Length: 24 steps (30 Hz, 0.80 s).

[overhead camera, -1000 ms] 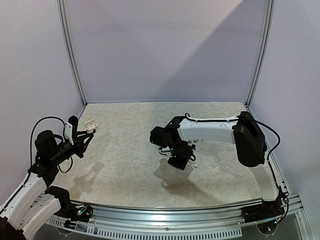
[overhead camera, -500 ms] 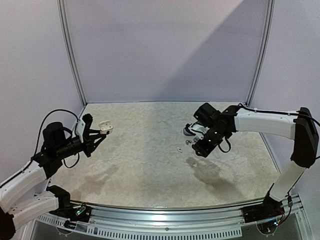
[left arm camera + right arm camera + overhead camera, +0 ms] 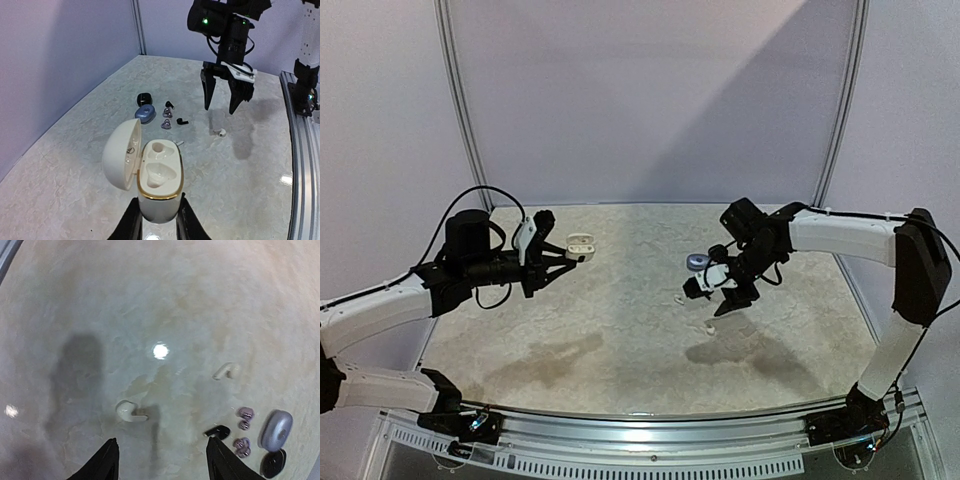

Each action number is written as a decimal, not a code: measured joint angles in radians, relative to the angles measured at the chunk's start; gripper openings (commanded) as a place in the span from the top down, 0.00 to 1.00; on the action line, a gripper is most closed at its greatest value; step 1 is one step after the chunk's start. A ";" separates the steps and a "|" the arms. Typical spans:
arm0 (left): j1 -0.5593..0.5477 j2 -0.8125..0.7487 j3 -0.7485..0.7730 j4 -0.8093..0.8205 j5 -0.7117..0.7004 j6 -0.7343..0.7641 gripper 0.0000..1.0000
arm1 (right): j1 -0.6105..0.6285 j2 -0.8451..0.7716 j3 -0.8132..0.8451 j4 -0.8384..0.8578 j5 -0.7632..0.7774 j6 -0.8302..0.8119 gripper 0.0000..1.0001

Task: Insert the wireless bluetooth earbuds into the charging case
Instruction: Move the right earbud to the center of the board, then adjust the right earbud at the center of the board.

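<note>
Left wrist view is showing the left gripper (image 3: 157, 222) clamping the open case (image 3: 160, 185) between its jaws, while the right gripper (image 3: 163, 460), jaws apart, is hovering with a white earbud (image 3: 129, 411) lying just ahead of their gap.

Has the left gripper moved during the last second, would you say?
Yes. The left gripper, with the white case, moved right, away from the left frame post.

White arm links (image 3: 840, 233); black joints (image 3: 470, 238), jaws and looping cables (image 3: 483, 189)
</note>
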 measured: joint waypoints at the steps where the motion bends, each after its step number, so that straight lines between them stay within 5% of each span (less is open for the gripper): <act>1: -0.007 0.011 0.002 0.003 0.002 0.004 1.00 | 0.004 0.008 -0.023 0.000 0.003 -0.040 0.45; 15: -0.032 0.068 0.001 0.039 0.001 0.003 1.00 | 0.053 0.107 -0.104 0.096 0.055 -0.245 0.53; 24: -0.033 0.110 0.001 0.058 -0.009 0.006 1.00 | 0.053 0.136 -0.103 0.099 0.073 -0.270 0.68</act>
